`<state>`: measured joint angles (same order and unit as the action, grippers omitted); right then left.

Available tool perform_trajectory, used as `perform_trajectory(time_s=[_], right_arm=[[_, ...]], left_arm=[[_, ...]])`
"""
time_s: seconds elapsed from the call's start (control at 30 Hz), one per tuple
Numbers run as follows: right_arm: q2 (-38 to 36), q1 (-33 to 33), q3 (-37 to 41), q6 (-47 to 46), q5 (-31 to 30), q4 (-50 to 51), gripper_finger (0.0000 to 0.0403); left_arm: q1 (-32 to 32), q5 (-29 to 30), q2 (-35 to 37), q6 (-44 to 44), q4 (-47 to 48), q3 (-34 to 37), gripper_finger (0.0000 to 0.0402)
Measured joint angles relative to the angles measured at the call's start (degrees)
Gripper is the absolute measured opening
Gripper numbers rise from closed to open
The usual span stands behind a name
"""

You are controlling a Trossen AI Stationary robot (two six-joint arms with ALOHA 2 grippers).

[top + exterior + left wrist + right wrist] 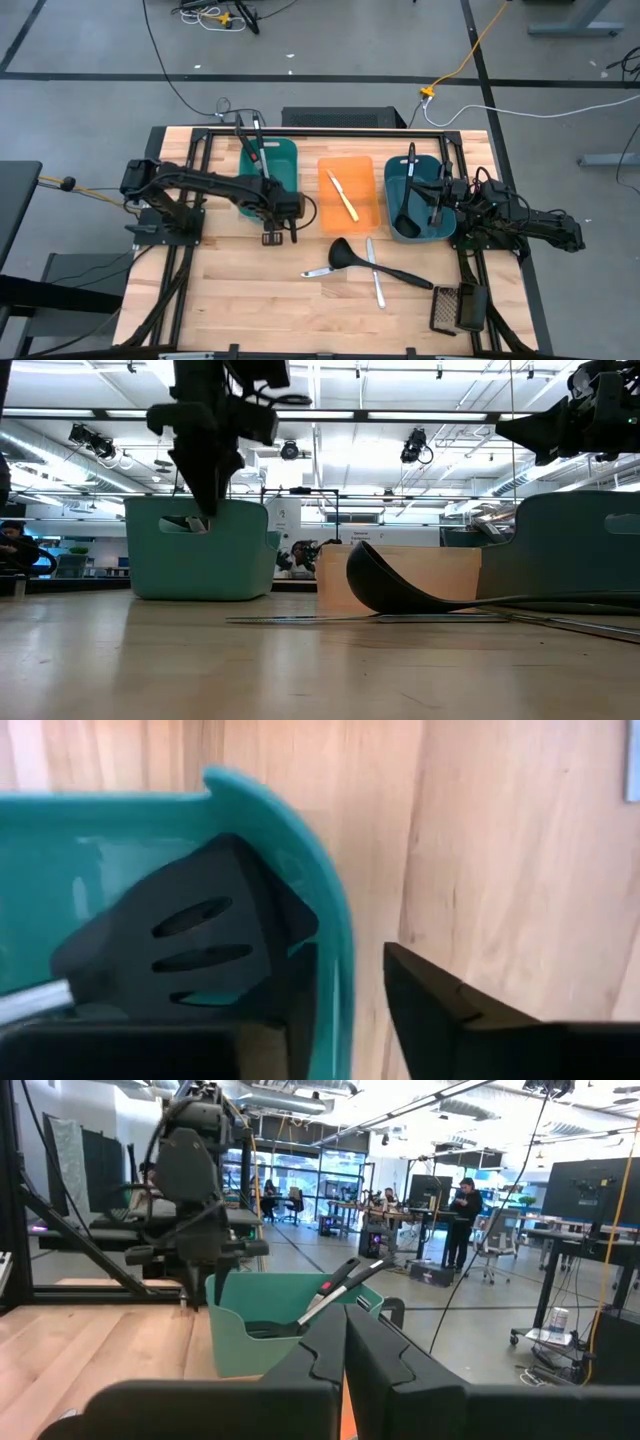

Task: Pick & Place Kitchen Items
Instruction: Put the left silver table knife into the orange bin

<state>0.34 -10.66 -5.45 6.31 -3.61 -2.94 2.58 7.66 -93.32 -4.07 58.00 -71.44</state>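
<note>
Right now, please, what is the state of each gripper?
Left gripper: open, holding nothing, over the near rim of the left teal tub, a black slotted spatula inside.
Right gripper: shut, empty.

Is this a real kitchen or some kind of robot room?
Probably a robot lab or workshop, not a kitchen. The wooden table stands on a bare grey floor with loose cables, and behind it are desks with monitors and people under industrial ceiling lights.

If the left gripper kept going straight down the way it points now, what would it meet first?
Probably the near rim of the left teal tub, which its open fingers straddle; the slotted spatula lies just inside. Depth is unclear.
</note>
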Motion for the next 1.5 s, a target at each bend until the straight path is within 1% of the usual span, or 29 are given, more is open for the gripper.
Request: perform_trajectory(time_s=[0.1, 0.17, 0.23, 0.27, 0.3, 0.37, 0.43, 0.5, 0.57, 0.7, 0.73, 0.8, 0.93, 1.03, 1.13, 1.2, 1.37, 1.5], right_arm=[[0.00, 0.00, 0.00, 0.00, 0.02, 0.00, 0.0009], [0.00, -0.02, 0.00, 0.00, 0.02, 0.00, 0.0009], [0.00, -0.02, 0.00, 0.00, 0.02, 0.00, 0.0009], [0.00, 0.00, 0.00, 0.00, 0.02, 0.00, 0.0009], [0.00, -0.02, 0.00, 0.00, 0.01, 0.00, 0.0009], [0.02, 0.00, 0.00, 0.00, 0.02, 0.11, 0.0009], [0.04, -0.02, 0.00, -0.03, -0.01, 0.17, 0.0009], [0.13, 0.00, 0.00, -0.57, -0.01, 0.24, 0.0009], [0.24, -0.02, 0.00, -1.19, -0.14, 0.02, 0.0009], [0.48, -0.02, 0.00, -1.31, -0.14, -0.42, 0.0009], [0.55, -0.02, 0.00, -1.31, -0.05, -0.55, 0.0009], [0.68, -0.02, 0.00, -1.31, 0.01, -0.80, 0.0009], [0.70, -0.02, 0.00, -1.31, 0.04, -0.81, 0.0009], [0.70, -0.02, 0.00, -1.31, 0.04, -0.85, 0.0009], [0.70, -0.02, 0.00, -1.31, 0.04, -0.91, 0.0009], [0.70, -0.02, 0.00, -1.38, 0.02, -0.96, 0.0009], [0.70, -0.02, 0.00, -1.31, 0.02, -1.33, 0.0009], [0.70, 0.00, 0.00, -1.17, 0.02, -1.36, 0.0009]], left_arm=[[1.07, 1.66, 0.00, 1.83, 1.90, -2.88, 0.0152], [1.99, 2.16, 0.00, 2.89, 4.93, -5.71, 0.0165], [3.36, 3.04, 0.69, 3.01, 7.99, -8.62, 0.0172], [4.27, 4.59, 1.81, 2.85, 9.55, -9.85, 0.0172], [5.23, 6.43, 3.45, 2.41, 9.81, -10.85, 0.0171], [7.10, 9.04, 9.00, 1.60, 7.80, -11.09, 0.0161], [8.31, 9.32, 15.84, 2.17, 3.10, -9.55, 0.0143], [8.81, 9.15, 23.40, 3.03, -3.60, -5.67, 0.0118], [8.84, 9.27, 31.26, 3.07, -13.00, 0.54, 0.0086], [8.47, 11.17, 48.63, 1.51, -32.54, 18.80, 0.0017], [8.41, 12.13, 52.82, 0.63, -36.33, 23.33, 0.0010], [8.21, 14.12, 59.97, -0.32, -38.60, 30.91, 0.0009], [8.21, 16.17, 70.07, 3.09, -44.38, 42.95, 0.0008], [8.23, 15.67, 75.94, 6.12, -52.38, 49.96, 0.0005], [8.23, 15.97, 81.07, 8.00, -54.85, 54.74, 0.0004], [8.23, 17.30, 83.46, 8.00, -54.92, 56.87, 0.0004], [8.21, 19.88, 84.79, 10.52, -54.31, 59.19, 0.0004], [8.20, 20.30, 84.78, 10.75, -49.99, 59.46, 0.0003]])
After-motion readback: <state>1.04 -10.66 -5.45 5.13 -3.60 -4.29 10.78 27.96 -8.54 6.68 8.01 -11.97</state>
